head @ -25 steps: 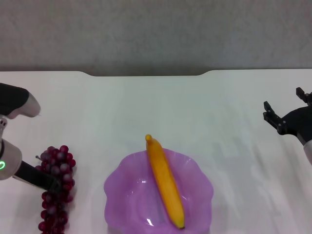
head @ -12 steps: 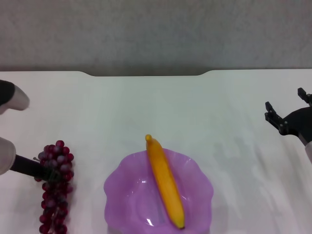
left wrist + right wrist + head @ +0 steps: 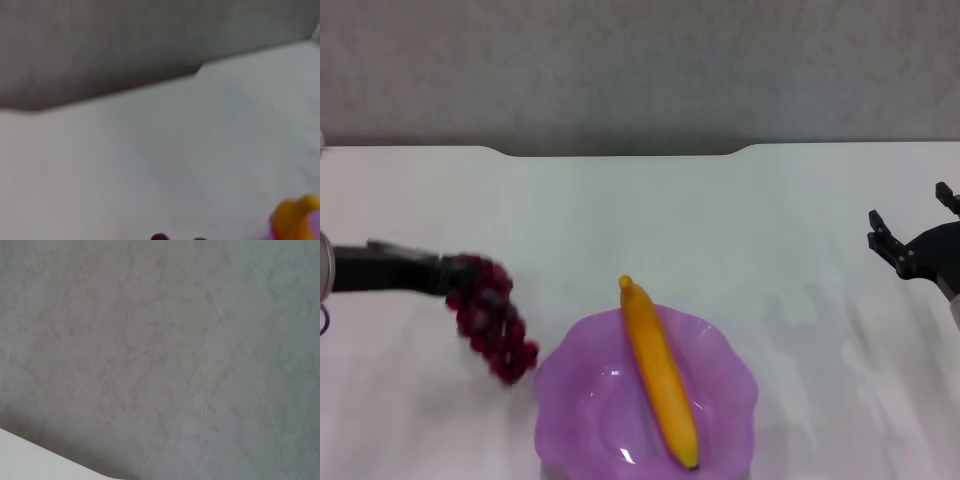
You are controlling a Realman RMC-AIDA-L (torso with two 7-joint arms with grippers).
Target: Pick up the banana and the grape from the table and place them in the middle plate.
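Note:
The yellow banana (image 3: 659, 373) lies across the purple scalloped middle plate (image 3: 570, 395) at the near centre of the white table (image 3: 650, 210). My left gripper (image 3: 445, 275) is shut on the stem end of the dark red grape bunch (image 3: 492, 318). It holds the bunch in the air just left of the plate, hanging down toward the rim. The left wrist view shows the banana's tip (image 3: 295, 217) and plate edge (image 3: 316, 222). My right gripper (image 3: 910, 232) is open and empty at the far right above the table.
The table's far edge has a curved notch (image 3: 620, 152) with a grey wall behind it. The right wrist view shows only the grey wall and a corner of the table (image 3: 30, 462).
My left gripper has lifted the grape bunch off the table and swung it up and to the right, toward the plate. The right arm has hardly moved.

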